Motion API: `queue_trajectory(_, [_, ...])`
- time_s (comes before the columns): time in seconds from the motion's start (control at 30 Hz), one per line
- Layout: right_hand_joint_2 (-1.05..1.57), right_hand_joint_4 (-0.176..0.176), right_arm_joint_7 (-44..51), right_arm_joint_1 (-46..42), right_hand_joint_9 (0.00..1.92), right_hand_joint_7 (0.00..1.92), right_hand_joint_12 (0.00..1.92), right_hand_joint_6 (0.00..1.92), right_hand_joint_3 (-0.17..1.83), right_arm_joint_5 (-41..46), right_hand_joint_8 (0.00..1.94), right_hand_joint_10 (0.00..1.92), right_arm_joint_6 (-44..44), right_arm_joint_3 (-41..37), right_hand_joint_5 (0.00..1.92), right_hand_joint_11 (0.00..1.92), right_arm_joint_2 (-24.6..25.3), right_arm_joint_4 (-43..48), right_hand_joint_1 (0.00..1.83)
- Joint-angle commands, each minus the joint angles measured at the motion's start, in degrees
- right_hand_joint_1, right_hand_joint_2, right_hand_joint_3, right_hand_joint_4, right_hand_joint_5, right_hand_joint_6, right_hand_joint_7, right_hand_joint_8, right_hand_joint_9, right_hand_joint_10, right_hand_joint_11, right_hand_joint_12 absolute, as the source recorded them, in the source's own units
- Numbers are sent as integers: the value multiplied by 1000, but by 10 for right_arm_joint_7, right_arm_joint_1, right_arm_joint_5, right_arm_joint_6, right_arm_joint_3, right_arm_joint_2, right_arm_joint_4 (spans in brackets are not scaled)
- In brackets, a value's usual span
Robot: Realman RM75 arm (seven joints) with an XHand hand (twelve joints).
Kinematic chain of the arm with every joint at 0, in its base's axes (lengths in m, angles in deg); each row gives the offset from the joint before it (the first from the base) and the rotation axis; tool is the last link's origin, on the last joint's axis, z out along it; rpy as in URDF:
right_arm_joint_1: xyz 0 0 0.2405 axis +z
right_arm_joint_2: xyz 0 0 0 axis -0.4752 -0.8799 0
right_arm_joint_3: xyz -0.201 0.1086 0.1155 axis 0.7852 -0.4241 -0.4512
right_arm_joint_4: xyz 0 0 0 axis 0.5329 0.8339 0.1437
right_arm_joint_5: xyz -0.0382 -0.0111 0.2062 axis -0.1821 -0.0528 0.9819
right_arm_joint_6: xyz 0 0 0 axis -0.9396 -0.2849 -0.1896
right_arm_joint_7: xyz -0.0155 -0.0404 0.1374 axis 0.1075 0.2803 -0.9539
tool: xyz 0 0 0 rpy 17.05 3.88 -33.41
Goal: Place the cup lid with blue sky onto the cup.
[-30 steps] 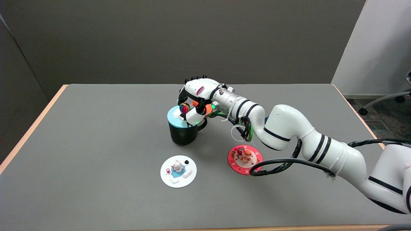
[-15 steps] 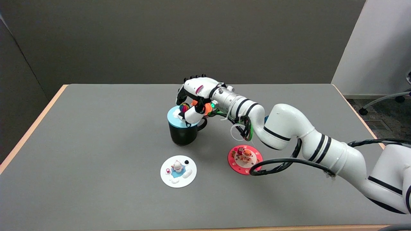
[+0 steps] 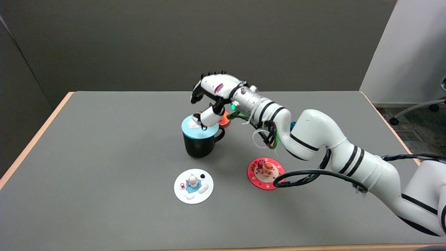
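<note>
Round sky-blue lid [image 3: 195, 129] sits flat on glossy black cup [image 3: 199, 144]. Right hand [image 3: 210, 102] above, fingers apart, released. Matte grey table [image 3: 104, 157].

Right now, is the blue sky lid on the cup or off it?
On. The blue sky lid lies flat across the black cup, covering its mouth; the robot hand hovers above it.

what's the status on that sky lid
Right hand above the cup, fingers apart, thumb near the lid's knob. Blue sky lid seated flat on the black cup. Nothing in the way.
</note>
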Motion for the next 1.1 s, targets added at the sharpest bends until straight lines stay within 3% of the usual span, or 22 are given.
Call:
queue_trajectory(0.03, [560, -151, 2, -101, 582, 697, 208, 242, 937, -125, 193, 226, 3, -218, 711, 265, 3, -139, 721])
queue_trajectory(0.23, [542, -150, -1, -160, 579, 678, 215, 241, 938, -230, 193, 214, 31, -303, 703, 252, 23, -177, 692])
queue_trajectory(0.8, [518, -134, -55, -217, 576, 662, 219, 227, 942, -228, 187, 207, 86, -396, 672, 239, 23, -175, 664])
queue_trajectory(1.1, [519, -135, -88, -240, 575, 661, 218, 228, 937, -228, 187, 206, 140, -431, 674, 236, 56, -171, 661])
